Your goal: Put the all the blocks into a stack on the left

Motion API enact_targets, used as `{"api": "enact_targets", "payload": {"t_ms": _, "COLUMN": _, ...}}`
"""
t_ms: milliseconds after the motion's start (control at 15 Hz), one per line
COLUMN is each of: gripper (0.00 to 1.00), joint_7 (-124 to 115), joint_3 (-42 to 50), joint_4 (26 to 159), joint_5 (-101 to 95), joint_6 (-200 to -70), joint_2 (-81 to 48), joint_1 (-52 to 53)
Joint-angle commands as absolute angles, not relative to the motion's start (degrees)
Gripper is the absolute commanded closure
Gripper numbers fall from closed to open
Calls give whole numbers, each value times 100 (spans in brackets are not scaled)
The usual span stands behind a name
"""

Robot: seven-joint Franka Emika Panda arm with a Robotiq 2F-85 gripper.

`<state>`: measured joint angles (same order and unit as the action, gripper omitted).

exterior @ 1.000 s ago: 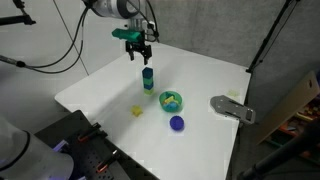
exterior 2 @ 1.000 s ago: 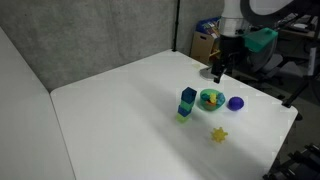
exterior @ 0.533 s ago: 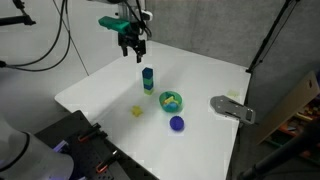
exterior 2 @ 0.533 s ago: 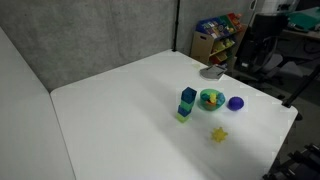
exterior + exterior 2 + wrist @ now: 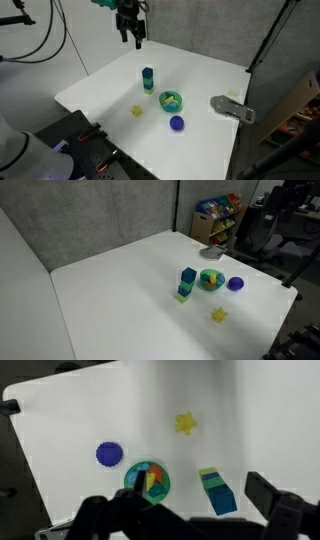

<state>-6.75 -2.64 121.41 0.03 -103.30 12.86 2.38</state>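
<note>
A stack of blocks (image 5: pixel 148 79), green at the bottom with blue above, stands upright on the white table (image 5: pixel 200 75). It also shows in an exterior view (image 5: pixel 188 283) and in the wrist view (image 5: pixel 217 492). My gripper (image 5: pixel 131 30) hangs high above the table, behind the stack, open and empty. In the wrist view its fingers (image 5: pixel 199 497) are spread, with the stack far below between them. The gripper is at the upper right of the exterior view that shows the shelf.
A green bowl (image 5: pixel 171 100) with coloured pieces stands beside the stack. A yellow star piece (image 5: pixel 138 111) and a blue round piece (image 5: pixel 177 124) lie nearer the table's front edge. A grey flat object (image 5: pixel 232 108) lies at the table's side.
My gripper has risen up and away from the stack, empty. The arm has moved to the upper right of the exterior view with the shelf. The stack has not moved.
</note>
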Motion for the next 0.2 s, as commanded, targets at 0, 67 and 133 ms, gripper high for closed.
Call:
{"api": "enact_targets", "payload": {"t_ms": 0, "gripper": 0, "joint_7": -670, "joint_3": -284, "joint_4": 12128, "joint_5": 6, "joint_6": -10314, "joint_2": 1286, "joint_1": 219}}
{"api": "enact_targets", "payload": {"t_ms": 67, "gripper": 0, "joint_7": -670, "joint_3": -285, "joint_4": 12138, "joint_5": 6, "joint_6": -10315, "joint_2": 1281, "joint_1": 219}}
{"api": "enact_targets", "payload": {"t_ms": 133, "gripper": 0, "joint_7": -670, "joint_3": -286, "joint_4": 12142, "joint_5": 6, "joint_6": -10316, "joint_2": 1271, "joint_1": 220}}
